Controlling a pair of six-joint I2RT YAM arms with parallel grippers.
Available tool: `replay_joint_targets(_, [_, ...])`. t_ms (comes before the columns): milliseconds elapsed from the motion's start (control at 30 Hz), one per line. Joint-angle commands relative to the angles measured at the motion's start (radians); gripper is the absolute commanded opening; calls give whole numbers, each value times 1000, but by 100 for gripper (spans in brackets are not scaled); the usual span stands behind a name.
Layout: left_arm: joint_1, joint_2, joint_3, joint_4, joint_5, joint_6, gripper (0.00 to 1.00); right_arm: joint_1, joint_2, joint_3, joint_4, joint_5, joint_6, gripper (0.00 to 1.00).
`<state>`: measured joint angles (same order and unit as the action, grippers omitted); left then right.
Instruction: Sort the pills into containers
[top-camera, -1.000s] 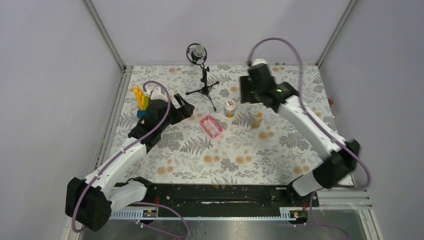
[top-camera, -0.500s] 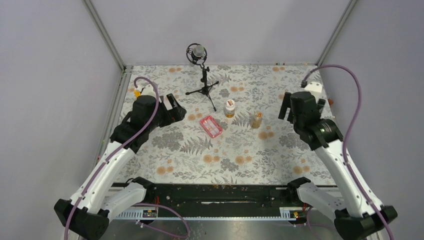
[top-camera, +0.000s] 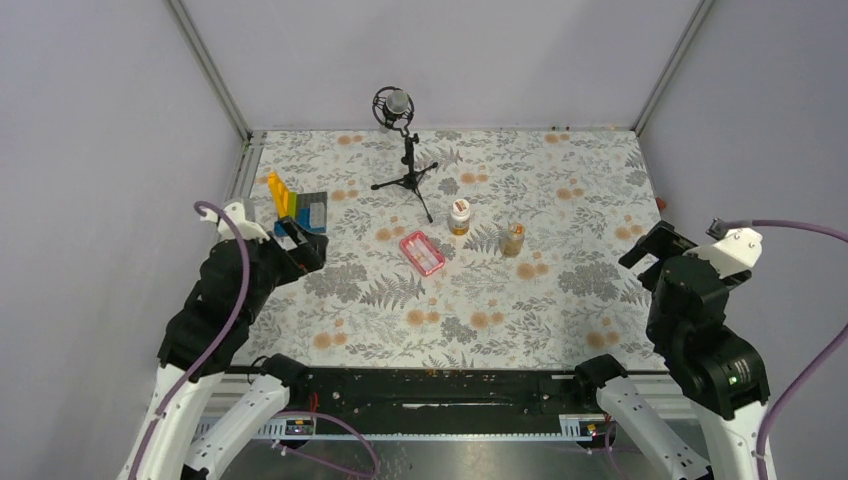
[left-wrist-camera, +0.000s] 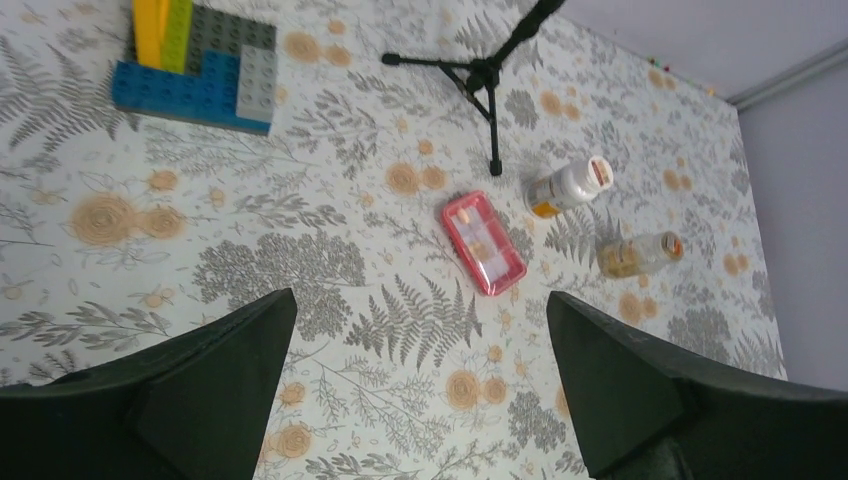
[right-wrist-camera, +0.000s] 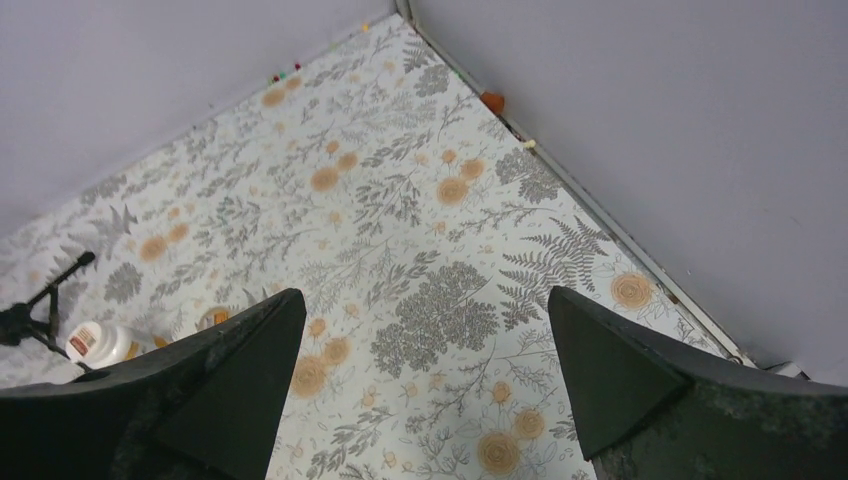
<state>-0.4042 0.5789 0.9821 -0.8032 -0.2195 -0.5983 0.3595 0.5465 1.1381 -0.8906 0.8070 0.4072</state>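
Note:
The pink compartment box (top-camera: 421, 252) lies mid-table; the left wrist view shows it (left-wrist-camera: 484, 243) with a tiny orange pill (left-wrist-camera: 462, 213) in one end compartment. The white-capped bottle (top-camera: 459, 216) (left-wrist-camera: 568, 185) (right-wrist-camera: 100, 343) and the clear yellowish bottle (top-camera: 513, 239) (left-wrist-camera: 640, 254) stand just right of it. I see no loose pills on the cloth. My left gripper (top-camera: 300, 243) (left-wrist-camera: 420, 295) is open and empty, raised well left of the box. My right gripper (top-camera: 648, 255) (right-wrist-camera: 425, 292) is open and empty, raised at the right side, far from the bottles.
A blue, yellow and grey brick block (top-camera: 296, 205) (left-wrist-camera: 200, 65) sits at the back left. A microphone on a tripod (top-camera: 405, 150) (left-wrist-camera: 490, 75) stands behind the bottles. Walls and metal rails (right-wrist-camera: 600, 215) close the table on three sides.
Both arms have pulled back towards the near edge and risen. The left gripper moved further left; the right gripper swung from the back centre to the right side.

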Motion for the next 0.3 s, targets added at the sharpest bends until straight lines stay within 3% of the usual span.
replay_joint_targets(0, [1,-4,110,-51,-137,2,99,-4,-3,41,-19,66,38,100])
replay_joint_targets(267, [1,-37,132,-19,-135,24,99,-4,13,53,-24,19,54,99])
